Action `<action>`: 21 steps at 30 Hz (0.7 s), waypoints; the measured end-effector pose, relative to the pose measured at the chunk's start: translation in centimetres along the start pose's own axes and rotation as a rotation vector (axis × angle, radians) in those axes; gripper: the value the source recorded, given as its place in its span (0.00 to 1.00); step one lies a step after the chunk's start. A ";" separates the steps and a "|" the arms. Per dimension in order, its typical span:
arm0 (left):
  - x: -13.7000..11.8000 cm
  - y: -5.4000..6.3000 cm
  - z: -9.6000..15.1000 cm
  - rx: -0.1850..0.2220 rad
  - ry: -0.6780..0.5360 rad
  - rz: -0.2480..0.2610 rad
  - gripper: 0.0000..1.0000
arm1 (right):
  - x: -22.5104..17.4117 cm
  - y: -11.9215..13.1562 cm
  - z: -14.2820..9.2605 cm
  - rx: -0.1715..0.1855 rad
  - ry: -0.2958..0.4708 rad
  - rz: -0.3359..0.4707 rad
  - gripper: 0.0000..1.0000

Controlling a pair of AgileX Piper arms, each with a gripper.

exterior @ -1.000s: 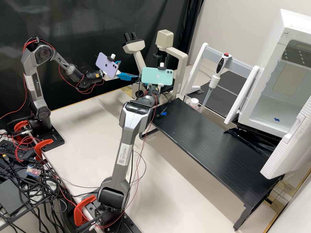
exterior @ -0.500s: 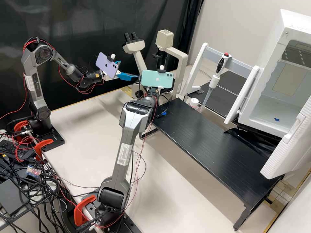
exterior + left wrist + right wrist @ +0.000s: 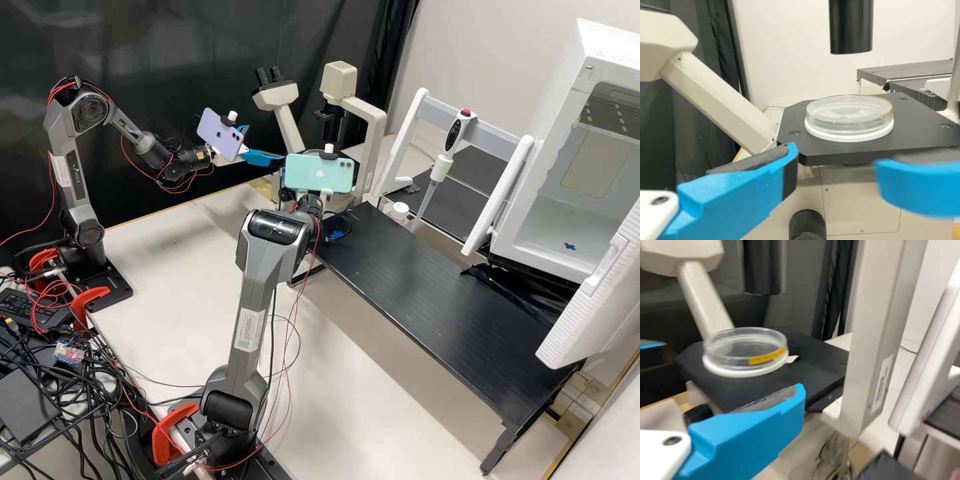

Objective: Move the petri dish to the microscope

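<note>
Black curtain point(image 3: 187, 47) behind; petri dish point(image 3: 850, 117) on microscope point(image 3: 375, 127), presumably for viewing. Left end effector point(image 3: 834, 162) spread; right end effector point(image 3: 798, 399), can't tell.

Black curtain point(image 3: 200, 40) beside a pale wall point(image 3: 493, 53)

Clear petri dish point(image 3: 727, 358) with yellow strip point(image 3: 767, 356), atop white ring point(image 3: 735, 373) on black microscope stage point(image 3: 812, 357)

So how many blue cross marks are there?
2. One blue cross is on the long black platform, at its end by the microscope; the other cross is on the floor inside the white cabinet. Others may be hidden.
</note>
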 end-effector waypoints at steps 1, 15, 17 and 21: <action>0.0 0.0 0.0 0.000 0.000 0.000 1.00 | -0.7 0.0 -0.2 -0.009 0.012 0.012 1.00; 0.0 0.0 0.0 0.000 0.000 0.000 1.00 | -12.1 0.3 1.3 -0.126 0.135 0.291 1.00; 0.0 0.0 0.0 0.000 0.000 0.000 1.00 | -13.4 0.6 2.3 -0.120 0.100 0.321 1.00; 0.0 0.0 0.0 0.000 0.000 0.000 1.00 | -15.9 0.9 4.6 -0.116 -0.013 0.364 1.00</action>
